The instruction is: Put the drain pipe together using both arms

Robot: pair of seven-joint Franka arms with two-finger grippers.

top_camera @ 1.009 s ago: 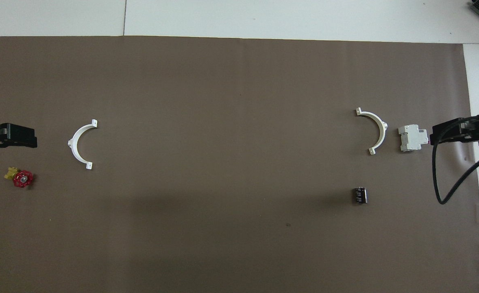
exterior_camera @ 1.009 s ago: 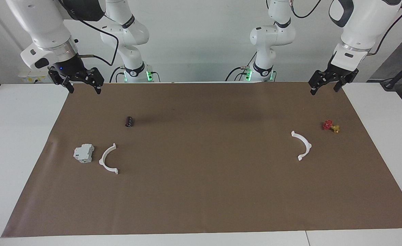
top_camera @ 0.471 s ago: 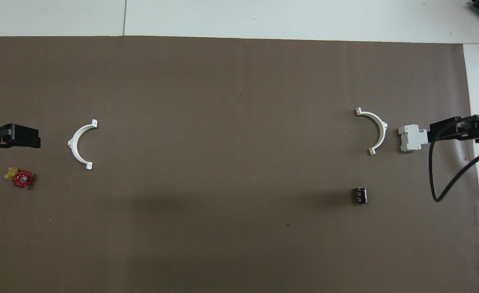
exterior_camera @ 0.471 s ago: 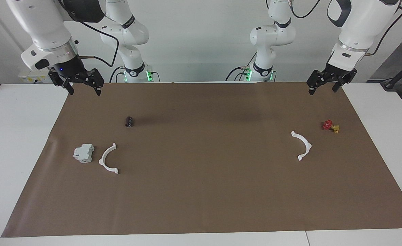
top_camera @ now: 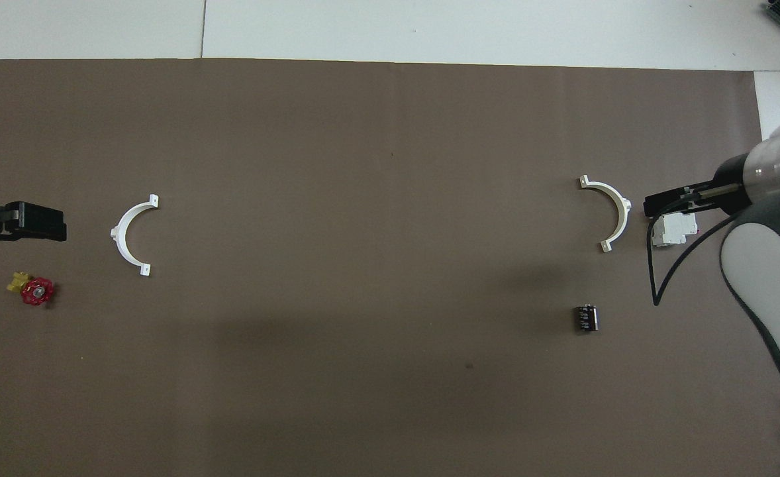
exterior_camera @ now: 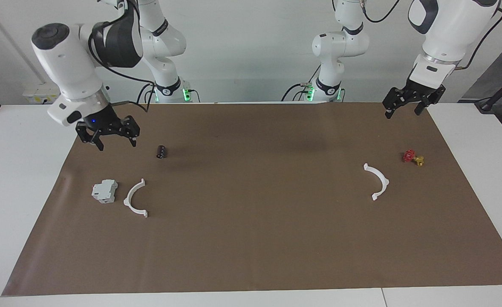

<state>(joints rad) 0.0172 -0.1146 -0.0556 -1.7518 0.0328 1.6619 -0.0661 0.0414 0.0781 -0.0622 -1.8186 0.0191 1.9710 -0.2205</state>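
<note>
Two white half-ring arcs of the drain pipe lie apart on the brown mat (exterior_camera: pixel 251 238). One arc (exterior_camera: pixel 126 200) (top_camera: pixel 624 211) lies toward the right arm's end, beside a grey block. The other arc (exterior_camera: pixel 385 181) (top_camera: pixel 116 233) lies toward the left arm's end. My right gripper (exterior_camera: pixel 116 143) (top_camera: pixel 671 202) is open and empty, raised over the mat by the grey block. My left gripper (exterior_camera: pixel 402 111) (top_camera: pixel 32 224) is open and empty, raised over the mat's corner at its own end.
A grey boxy block (exterior_camera: pixel 105 190) (top_camera: pixel 671 232) sits beside the arc at the right arm's end. A small black cylinder (exterior_camera: pixel 161 151) (top_camera: pixel 586 317) lies nearer to the robots than that arc. A red and yellow valve (exterior_camera: pixel 413 157) (top_camera: pixel 32 290) lies near the other arc.
My right arm has swung down and out over the mat, from its corner to above the grey block. My left gripper has barely moved. Nothing on the mat has shifted.
</note>
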